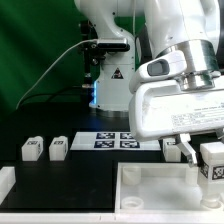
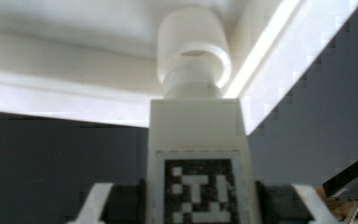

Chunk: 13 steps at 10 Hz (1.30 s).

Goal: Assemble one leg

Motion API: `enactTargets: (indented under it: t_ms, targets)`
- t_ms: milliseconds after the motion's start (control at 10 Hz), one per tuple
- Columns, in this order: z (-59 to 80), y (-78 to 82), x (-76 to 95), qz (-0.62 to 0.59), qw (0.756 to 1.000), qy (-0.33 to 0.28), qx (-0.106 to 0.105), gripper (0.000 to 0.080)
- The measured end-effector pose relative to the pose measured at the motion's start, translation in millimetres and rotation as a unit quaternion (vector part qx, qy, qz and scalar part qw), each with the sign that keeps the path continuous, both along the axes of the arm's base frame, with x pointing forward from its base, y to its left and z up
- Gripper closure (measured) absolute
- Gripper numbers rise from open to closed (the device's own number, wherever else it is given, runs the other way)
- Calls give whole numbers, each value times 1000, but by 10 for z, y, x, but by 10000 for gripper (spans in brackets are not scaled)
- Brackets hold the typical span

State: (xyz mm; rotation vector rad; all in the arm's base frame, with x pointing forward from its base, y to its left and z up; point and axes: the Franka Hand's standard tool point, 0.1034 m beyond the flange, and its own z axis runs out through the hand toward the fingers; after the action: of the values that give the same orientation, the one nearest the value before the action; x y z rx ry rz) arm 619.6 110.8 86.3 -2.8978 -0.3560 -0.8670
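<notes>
My gripper [image 1: 207, 158] is shut on a leg [image 1: 212, 166], a small white post with a black-and-white tag, held over the exterior view's right part of the large white panel [image 1: 150, 192]. In the wrist view the leg [image 2: 201, 130] stands between my fingers [image 2: 108, 200], its tag towards the camera and its round peg end pointing at the panel [image 2: 60, 98]. I cannot tell whether the peg touches the panel. Two more legs [image 1: 33, 149] [image 1: 58, 148] stand at the exterior view's left, and another [image 1: 170, 148] stands next to my gripper.
The marker board [image 1: 114, 140] lies on the black table behind the panel. The arm's base, with a blue light on it, stands at the back. A white block [image 1: 5, 183] sits at the exterior view's left edge.
</notes>
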Motion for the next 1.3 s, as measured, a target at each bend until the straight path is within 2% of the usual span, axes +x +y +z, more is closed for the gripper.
enactTargets:
  t_ms: [400, 600, 1000, 1100, 1200, 1300]
  targets:
    - [-120, 54, -21, 2, 1000, 5, 2, 508]
    - [-125, 50, 4, -2, 1000, -16, 4, 508]
    - [-126, 50, -7, -1, 1000, -11, 3, 508]
    - [-132, 51, -10, 0, 1000, -10, 3, 419]
    - [-132, 50, -11, -1, 1000, -10, 3, 240]
    - [-135, 50, -12, -1, 1000, -10, 3, 178]
